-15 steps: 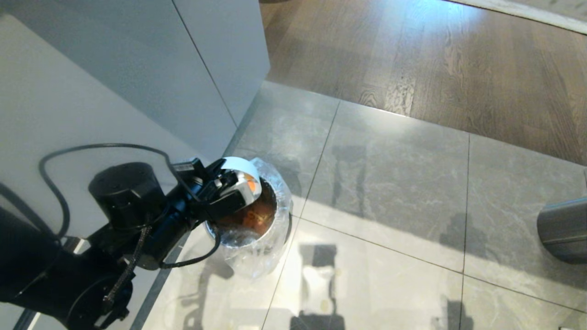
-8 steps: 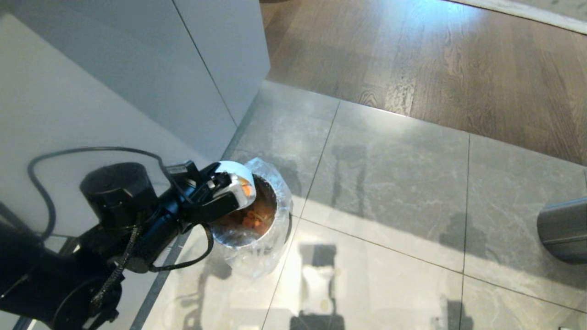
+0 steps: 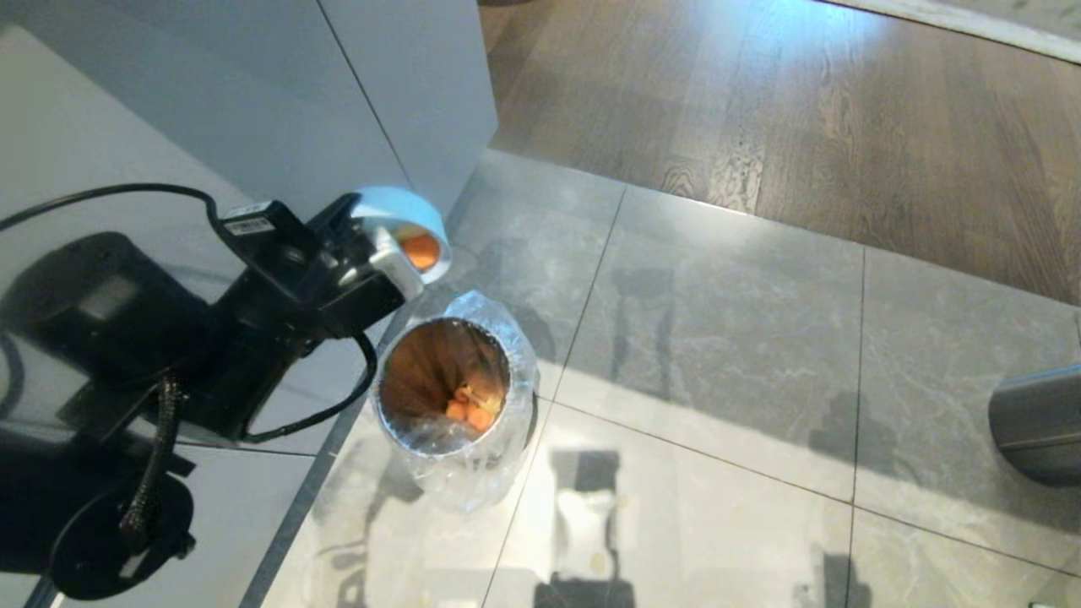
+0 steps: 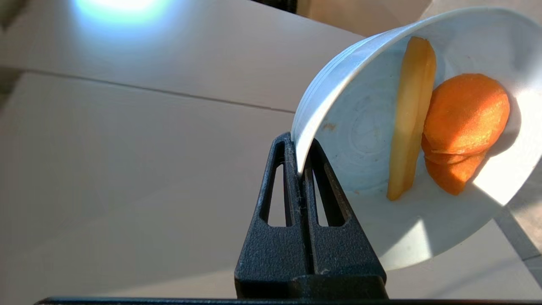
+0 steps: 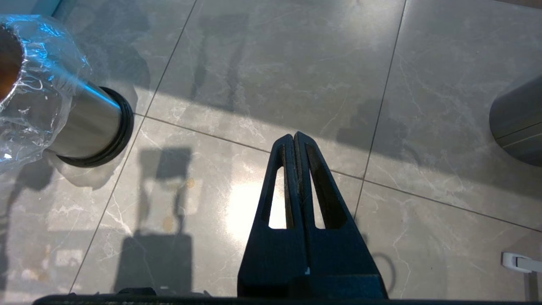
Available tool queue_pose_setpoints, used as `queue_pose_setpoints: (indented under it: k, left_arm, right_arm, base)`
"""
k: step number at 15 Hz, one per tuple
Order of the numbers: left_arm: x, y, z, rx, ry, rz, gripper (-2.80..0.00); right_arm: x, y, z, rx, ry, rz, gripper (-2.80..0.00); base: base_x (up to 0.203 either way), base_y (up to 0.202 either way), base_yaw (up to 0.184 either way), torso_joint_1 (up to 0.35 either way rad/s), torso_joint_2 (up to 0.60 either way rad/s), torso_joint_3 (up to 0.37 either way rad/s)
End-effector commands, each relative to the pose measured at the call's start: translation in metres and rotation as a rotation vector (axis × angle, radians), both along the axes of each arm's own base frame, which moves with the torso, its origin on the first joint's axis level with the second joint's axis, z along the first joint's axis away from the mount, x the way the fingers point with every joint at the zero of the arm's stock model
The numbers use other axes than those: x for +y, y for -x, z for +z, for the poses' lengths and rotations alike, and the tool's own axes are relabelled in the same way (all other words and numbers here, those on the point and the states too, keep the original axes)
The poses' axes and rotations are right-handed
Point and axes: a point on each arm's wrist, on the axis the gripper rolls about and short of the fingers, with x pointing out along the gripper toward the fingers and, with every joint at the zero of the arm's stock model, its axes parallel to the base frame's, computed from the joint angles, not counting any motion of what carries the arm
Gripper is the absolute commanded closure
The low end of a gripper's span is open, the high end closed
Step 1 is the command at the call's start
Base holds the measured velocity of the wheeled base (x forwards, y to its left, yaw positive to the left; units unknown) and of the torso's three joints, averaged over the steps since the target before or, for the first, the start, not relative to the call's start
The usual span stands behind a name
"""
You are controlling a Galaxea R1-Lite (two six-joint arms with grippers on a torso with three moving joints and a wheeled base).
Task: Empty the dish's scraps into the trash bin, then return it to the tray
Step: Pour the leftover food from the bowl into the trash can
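My left gripper (image 3: 382,252) is shut on the rim of the dish (image 3: 397,209), a pale blue-white bowl held tilted on its side above and behind the trash bin (image 3: 439,441). In the left wrist view the fingertips (image 4: 292,148) pinch the dish (image 4: 360,127) wall. A yellow stick (image 4: 410,118) and orange slices (image 4: 463,123) of the scraps cling inside it. More orange scraps (image 3: 470,411) lie at the bottom of the bin's coppery inside. My right gripper (image 5: 295,136) hangs shut and empty over the floor tiles, with the trash bin (image 5: 91,123) off to one side. The tray is out of view.
A white cabinet (image 3: 253,127) stands close behind the left arm and the bin. A grey steel cylinder (image 3: 1039,422) sits at the right edge, also in the right wrist view (image 5: 516,123). Grey tiles (image 3: 718,355) meet a wood floor (image 3: 802,110) farther off.
My left gripper has lifted the dish up from the bin's mouth toward the cabinet. The bin's inside, with scraps in it, now shows fully. The right arm has not moved.
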Motion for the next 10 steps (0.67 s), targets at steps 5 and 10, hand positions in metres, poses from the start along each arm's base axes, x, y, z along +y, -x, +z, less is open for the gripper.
queue_pose_setpoints:
  k: [5,10]
  left_arm:
    - [0.006,0.038,0.012,-0.049,0.017,-0.035,0.00]
    - [0.007,0.042,0.025,-0.097,0.041,-0.031,0.00]
  right_arm:
    - [0.000,0.000,0.000,-0.002,-0.001,0.000,0.00]
    - [0.000,0.000,0.000,-0.002,0.000,0.000,0.00]
  base:
    - [0.000,0.000,0.000,0.000,0.00,0.000]
    - [0.000,0.000,0.000,0.000,0.00,0.000]
